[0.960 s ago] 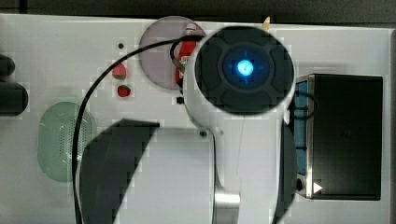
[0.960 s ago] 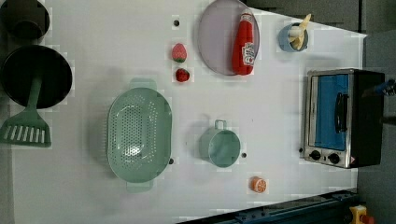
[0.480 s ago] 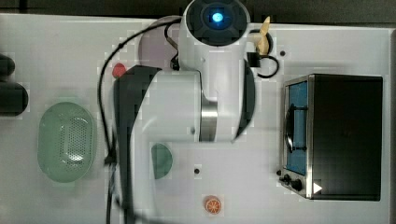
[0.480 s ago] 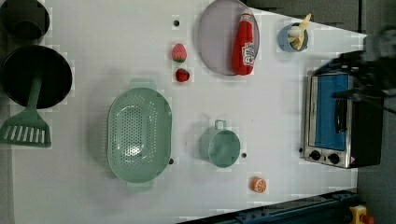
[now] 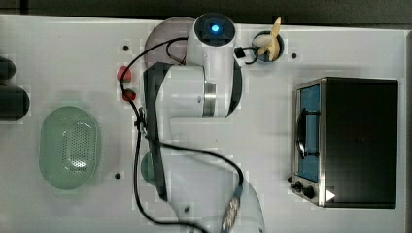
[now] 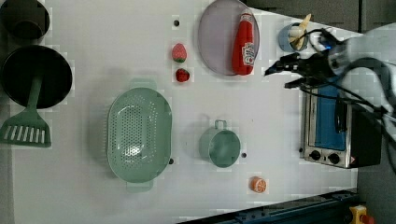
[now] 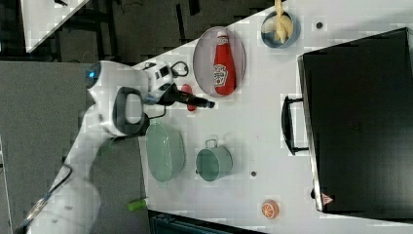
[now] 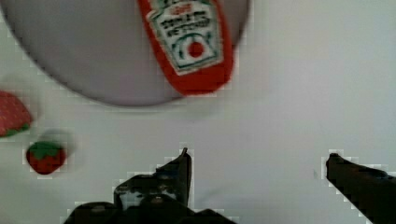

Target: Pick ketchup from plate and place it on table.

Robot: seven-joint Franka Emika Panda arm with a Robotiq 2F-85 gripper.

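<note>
Since 1 second ago, your arm has swung out over the far end of the worktop [image 6: 261, 116]; the left view, with only your fingers at its right edge then, now has the gripper [image 6: 280, 77] just beside the plate [image 6: 215, 37].

1. Fingers: released and spread wide, nothing between them. In the wrist view both fingers [image 8: 180, 168] hang over bare worktop, short of the plate rim.

2. Task object: the ketchup bottle [image 6: 244, 44] lies flat on the plate, along its edge toward the gripper, cap pointing at the far edge of the worktop. It has not been lifted.

3. Handling, as judged: a small rigid plastic-looking bottle, probably light, not fragile. Its glossy, rounded sides could slip or roll under an off-centre squeeze.

4. Where to hold: close across the labelled body [image 8: 187, 42] at mid-length, fingers either side of the long axis. Avoid the narrow cap end.

5. Nearby: 2 strawberries [image 6: 179, 52] sit on the worktop beyond the plate, apart from the bottle.
</note>
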